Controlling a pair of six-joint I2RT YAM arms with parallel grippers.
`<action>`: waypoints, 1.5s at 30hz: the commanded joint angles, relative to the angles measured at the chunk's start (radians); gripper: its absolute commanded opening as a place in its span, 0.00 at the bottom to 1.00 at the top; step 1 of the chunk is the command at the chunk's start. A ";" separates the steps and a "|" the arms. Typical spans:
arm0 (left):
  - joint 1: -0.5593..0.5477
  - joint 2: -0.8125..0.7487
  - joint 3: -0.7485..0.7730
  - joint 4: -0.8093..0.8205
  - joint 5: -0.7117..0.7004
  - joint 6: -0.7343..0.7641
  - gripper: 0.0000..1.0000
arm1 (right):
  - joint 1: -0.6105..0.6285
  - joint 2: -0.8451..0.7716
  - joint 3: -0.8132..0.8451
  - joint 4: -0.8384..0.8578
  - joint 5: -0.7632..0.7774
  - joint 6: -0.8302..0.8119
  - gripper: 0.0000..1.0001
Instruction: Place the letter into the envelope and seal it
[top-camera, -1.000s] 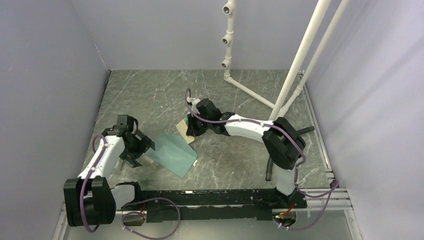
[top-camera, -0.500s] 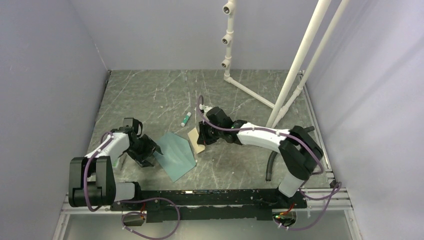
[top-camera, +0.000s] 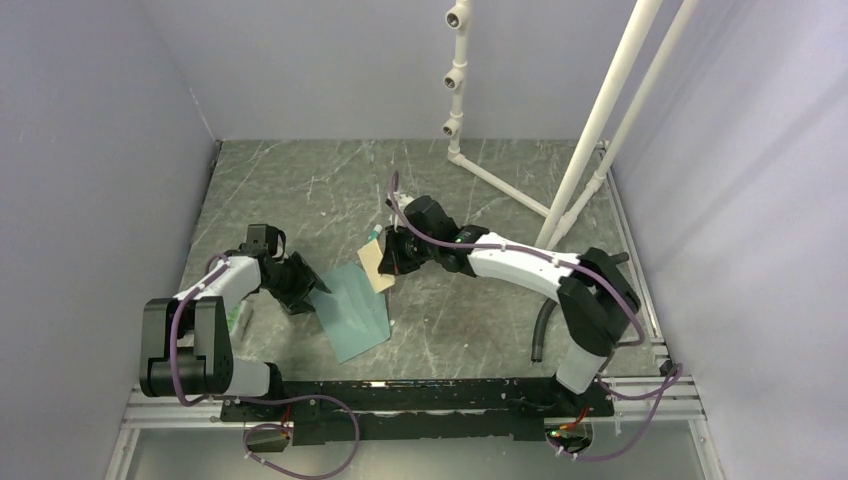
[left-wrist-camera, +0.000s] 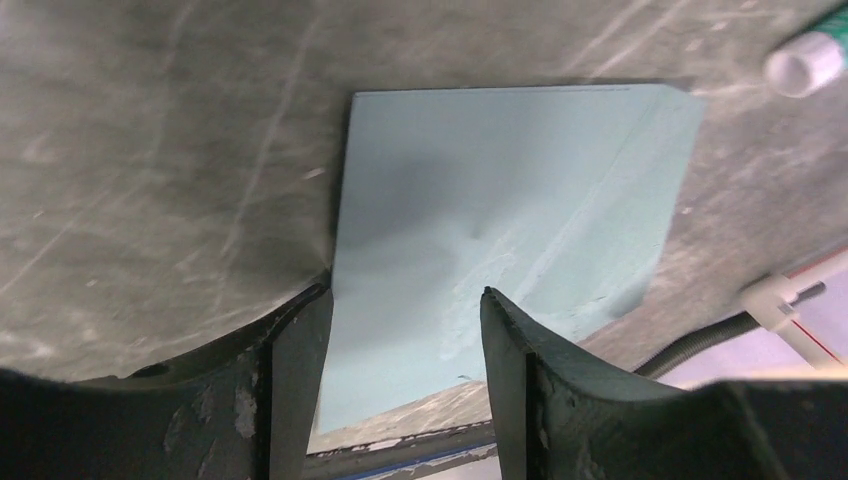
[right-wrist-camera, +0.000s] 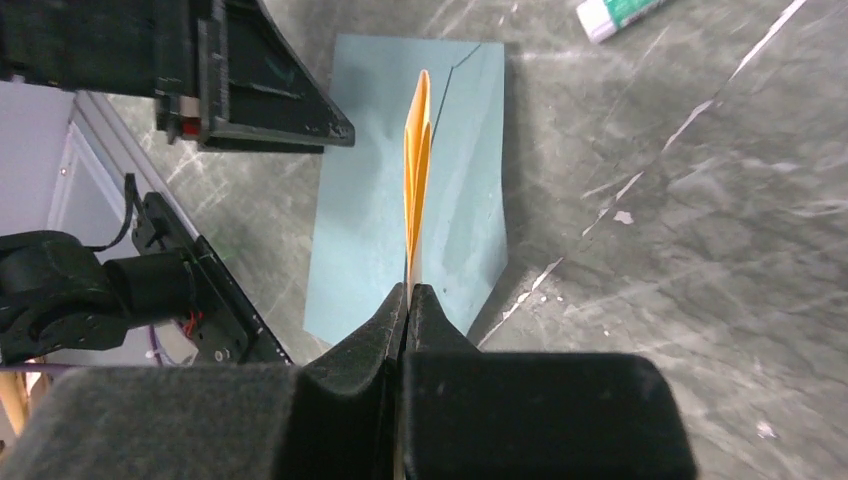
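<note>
Right claw (right-wrist-camera: 410, 292) clamps the letter (right-wrist-camera: 418, 160); left claw (left-wrist-camera: 403, 295) gapes at the envelope (left-wrist-camera: 500, 190).
Your right fingers (right-wrist-camera: 350, 350) meet tight on the near edge of the cream-tan sheet. From the wrist you see it edge-on (a thin orange sliver standing upright) above the right part of the teal envelope. In your overhead view the letter sits tilted at the envelope's far right corner; you cannot tell whether paper touches paper there. Your left jaws stand wide apart and low at the envelope's left side, and its left edge reaches in between the two fingers. The envelope lies flat on the grey marbled table (top-camera: 300, 190), a diagonal fold line showing across it. A small green-and-white tube (right-wrist-camera: 620, 12) lies on the table beyond the letter, clear of the envelope.
</note>
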 joint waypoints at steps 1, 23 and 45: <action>-0.003 -0.014 -0.012 0.127 0.085 0.015 0.62 | 0.006 0.090 0.049 0.063 -0.098 0.052 0.00; -0.021 -0.111 -0.124 -0.014 0.105 -0.057 0.41 | 0.009 0.272 0.067 0.017 -0.129 0.195 0.00; -0.028 -0.103 -0.096 -0.062 0.059 -0.025 0.56 | 0.049 0.319 0.111 -0.016 -0.061 0.293 0.00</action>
